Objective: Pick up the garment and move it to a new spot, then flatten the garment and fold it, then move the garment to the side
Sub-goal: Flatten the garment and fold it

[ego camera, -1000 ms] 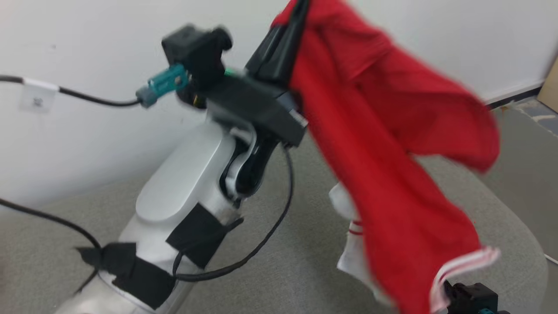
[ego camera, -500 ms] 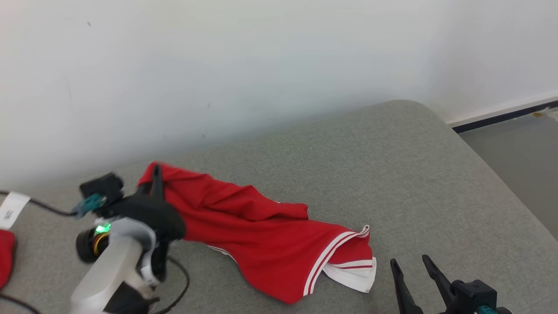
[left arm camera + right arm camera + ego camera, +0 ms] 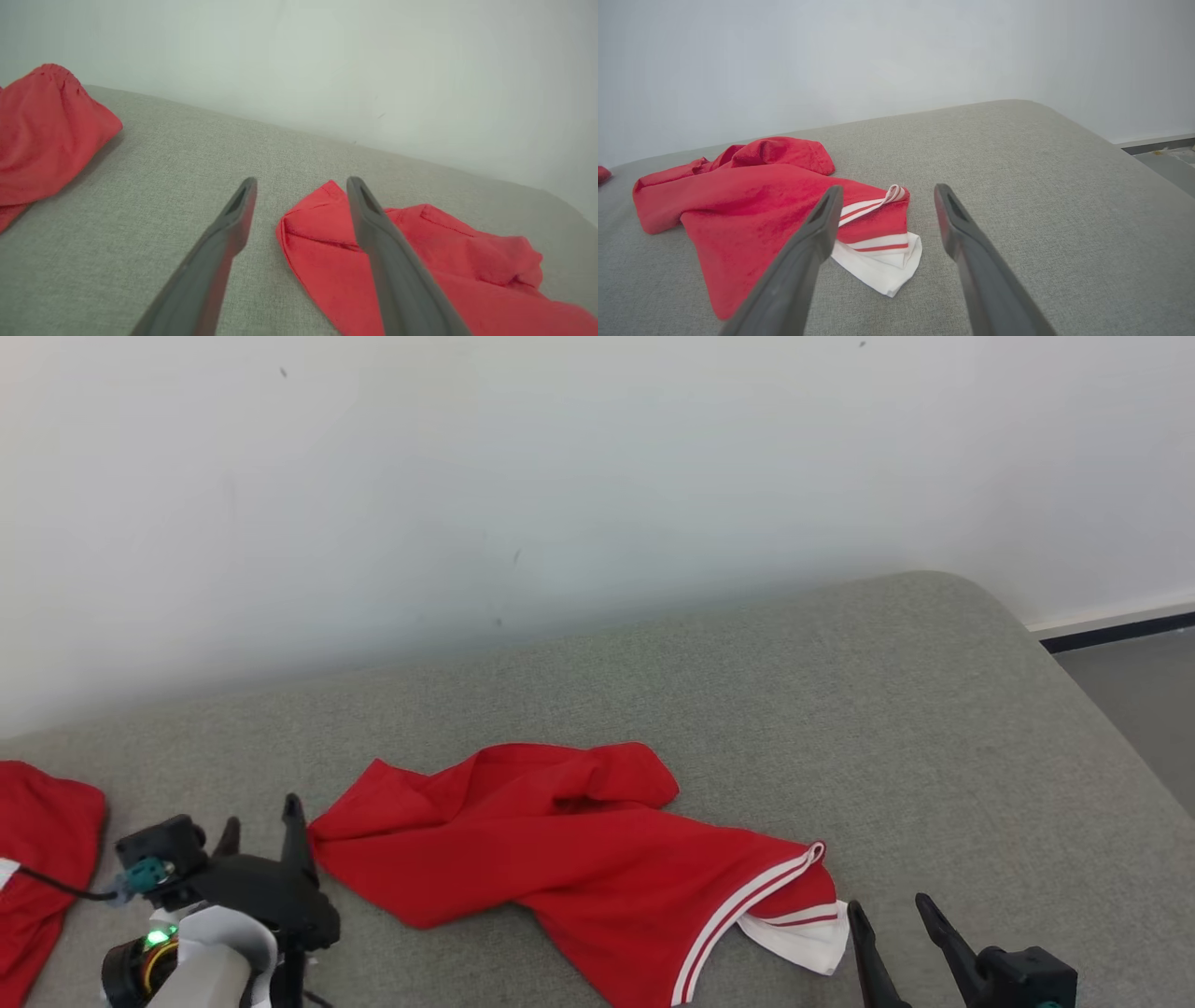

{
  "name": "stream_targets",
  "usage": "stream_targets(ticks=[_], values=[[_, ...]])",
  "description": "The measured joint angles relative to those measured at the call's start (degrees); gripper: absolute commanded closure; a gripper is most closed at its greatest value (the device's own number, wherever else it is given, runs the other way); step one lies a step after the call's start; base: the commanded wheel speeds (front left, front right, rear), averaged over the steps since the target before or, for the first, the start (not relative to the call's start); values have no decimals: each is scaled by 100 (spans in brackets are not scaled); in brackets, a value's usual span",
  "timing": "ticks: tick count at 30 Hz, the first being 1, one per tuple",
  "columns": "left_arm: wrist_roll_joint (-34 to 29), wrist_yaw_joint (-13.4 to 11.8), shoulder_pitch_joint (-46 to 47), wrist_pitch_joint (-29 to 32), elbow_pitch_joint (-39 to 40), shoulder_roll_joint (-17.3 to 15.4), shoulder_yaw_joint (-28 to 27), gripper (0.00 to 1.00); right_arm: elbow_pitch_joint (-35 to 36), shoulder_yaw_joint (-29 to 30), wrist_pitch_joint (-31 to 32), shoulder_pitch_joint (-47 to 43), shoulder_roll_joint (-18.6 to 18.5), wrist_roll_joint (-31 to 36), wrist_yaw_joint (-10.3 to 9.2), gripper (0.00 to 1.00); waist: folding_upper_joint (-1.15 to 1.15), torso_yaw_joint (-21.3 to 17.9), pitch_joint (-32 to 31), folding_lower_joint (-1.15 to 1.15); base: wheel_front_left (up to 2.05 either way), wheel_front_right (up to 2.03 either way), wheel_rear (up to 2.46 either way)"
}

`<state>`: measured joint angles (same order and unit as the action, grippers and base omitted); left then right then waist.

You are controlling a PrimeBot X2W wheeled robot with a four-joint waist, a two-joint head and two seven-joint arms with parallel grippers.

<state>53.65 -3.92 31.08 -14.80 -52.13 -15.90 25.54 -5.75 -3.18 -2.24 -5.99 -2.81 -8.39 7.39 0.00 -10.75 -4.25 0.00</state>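
The garment [image 3: 560, 859] is red with white-striped trim and a white edge, lying crumpled on the grey padded surface [image 3: 840, 709]. My left gripper [image 3: 261, 826] is open just left of the garment's left end, with nothing between its fingers. In the left wrist view the left gripper [image 3: 302, 182] stands open with the garment's corner [image 3: 420, 261] beside its right finger [image 3: 373, 224]. My right gripper [image 3: 887, 907] is open at the lower right, just right of the white hem. The right wrist view has the right gripper [image 3: 888, 189] open, hovering near the garment [image 3: 752, 200].
A second red cloth [image 3: 37, 840] lies at the far left of the surface; the same red cloth [image 3: 42, 135] is in the left wrist view. A white wall [image 3: 597, 476] runs close behind. The surface's rounded edge drops to the floor [image 3: 1139, 709] on the right.
My left gripper came down from holding the garment up high, laid it on the surface, opened and let go. The head camera shifted. The right gripper stayed open.
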Motion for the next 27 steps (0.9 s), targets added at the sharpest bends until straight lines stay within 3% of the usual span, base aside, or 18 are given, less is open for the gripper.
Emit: stream_targets(ticks=[4,12,22,27], values=[[-160,140,63,234,374,112,302,0,-21,-55,-5,1,0,-20,0,0,0,64,-10,0,0,0,0],[-633,101,623,833,803,454,983,0,-43,-159,-13,51,-1,-73,0,0,0,-203,28,0,0,0,0],[-982,140,1177,1736,159,534,1549,0,-47,-201,-15,140,-1,-60,0,0,0,-1083,208,0,0,0,0],[-1196,37,1458,1958,-260,530,1736,0,-58,-179,-86,148,1,-99,0,0,0,-1565,357,0,0,0,0]])
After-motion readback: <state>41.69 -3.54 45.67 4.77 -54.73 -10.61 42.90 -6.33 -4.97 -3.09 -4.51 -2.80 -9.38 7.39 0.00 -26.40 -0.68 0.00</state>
